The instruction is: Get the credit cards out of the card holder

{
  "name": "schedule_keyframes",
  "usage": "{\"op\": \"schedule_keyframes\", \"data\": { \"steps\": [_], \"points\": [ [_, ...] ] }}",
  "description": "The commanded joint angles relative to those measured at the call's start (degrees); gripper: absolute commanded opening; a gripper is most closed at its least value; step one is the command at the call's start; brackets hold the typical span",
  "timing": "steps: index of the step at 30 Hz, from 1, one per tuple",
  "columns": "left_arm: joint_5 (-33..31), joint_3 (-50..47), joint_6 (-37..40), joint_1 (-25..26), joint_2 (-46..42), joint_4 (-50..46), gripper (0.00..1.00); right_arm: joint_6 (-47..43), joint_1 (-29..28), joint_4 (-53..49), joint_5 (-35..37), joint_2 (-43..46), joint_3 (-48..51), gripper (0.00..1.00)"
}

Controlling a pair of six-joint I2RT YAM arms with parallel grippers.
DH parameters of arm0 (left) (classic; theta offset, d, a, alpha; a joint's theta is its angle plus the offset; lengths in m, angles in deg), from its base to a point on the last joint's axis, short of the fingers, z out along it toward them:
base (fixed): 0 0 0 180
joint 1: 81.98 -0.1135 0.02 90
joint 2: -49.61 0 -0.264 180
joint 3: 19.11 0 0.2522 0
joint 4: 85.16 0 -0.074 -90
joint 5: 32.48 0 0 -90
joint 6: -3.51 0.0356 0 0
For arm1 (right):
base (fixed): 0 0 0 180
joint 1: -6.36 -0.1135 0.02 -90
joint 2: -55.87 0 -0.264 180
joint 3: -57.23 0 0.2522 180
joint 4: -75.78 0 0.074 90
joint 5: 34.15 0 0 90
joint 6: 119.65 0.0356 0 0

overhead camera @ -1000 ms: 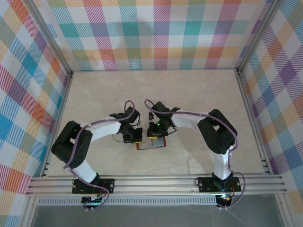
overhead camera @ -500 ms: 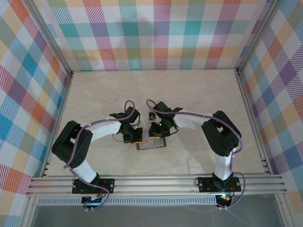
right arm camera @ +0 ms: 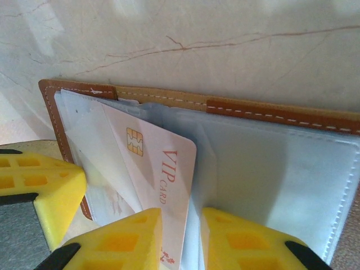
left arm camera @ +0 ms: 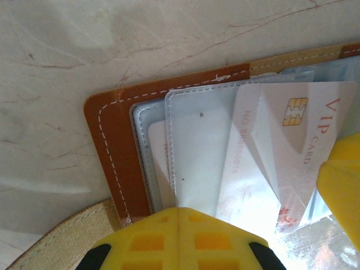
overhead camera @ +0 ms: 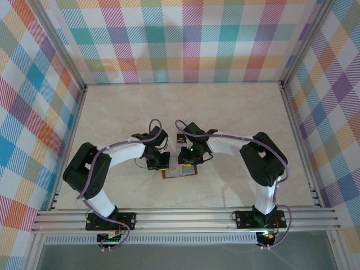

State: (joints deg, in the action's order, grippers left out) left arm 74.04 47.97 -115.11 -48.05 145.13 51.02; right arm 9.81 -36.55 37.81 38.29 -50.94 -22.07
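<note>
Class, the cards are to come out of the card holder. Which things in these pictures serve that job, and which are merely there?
Part of the job:
card holder, lying open
VIP card, partly out of its slot
left gripper, shut, over the holder
right gripper, jaws either side of the card

Merely there:
table
plaid walls
aluminium rail

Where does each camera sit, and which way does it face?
Top external: above and behind the robot, looking down at the table; both arms, left gripper and right gripper close over the card holder.
Left wrist: on the left arm, looking down into the open card holder; left gripper at the bottom edge.
Right wrist: on the right arm, looking down; right gripper's tips flank the VIP card.
Both wrist views share that card.
</note>
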Motion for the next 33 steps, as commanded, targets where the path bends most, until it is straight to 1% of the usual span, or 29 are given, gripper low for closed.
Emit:
{"op": "schedule_keyframes", "data": {
  "steps": [1,15,23,33],
  "points": [
    [-4.6,-0.7,1.3,0.5,2.6,-4.0,0.03,0.7,0.6,0.8,-0.6,0.9,1.0,0.25],
    [-4.3,-0.4,1.3,1.2,3.9,-4.1,0.03,3.4,2.1,10.2,-8.0,-1.0,4.8,0.23],
    [-4.3,0.0,1.1,1.6,4.1,-4.2,0.04,4.3,2.6,12.2,-9.4,-1.9,5.7,0.22],
    [-4.1,0.2,0.9,1.8,4.0,-4.0,0.04,3.7,3.8,10.9,-7.9,-0.5,6.6,0.13]
  ]
}}
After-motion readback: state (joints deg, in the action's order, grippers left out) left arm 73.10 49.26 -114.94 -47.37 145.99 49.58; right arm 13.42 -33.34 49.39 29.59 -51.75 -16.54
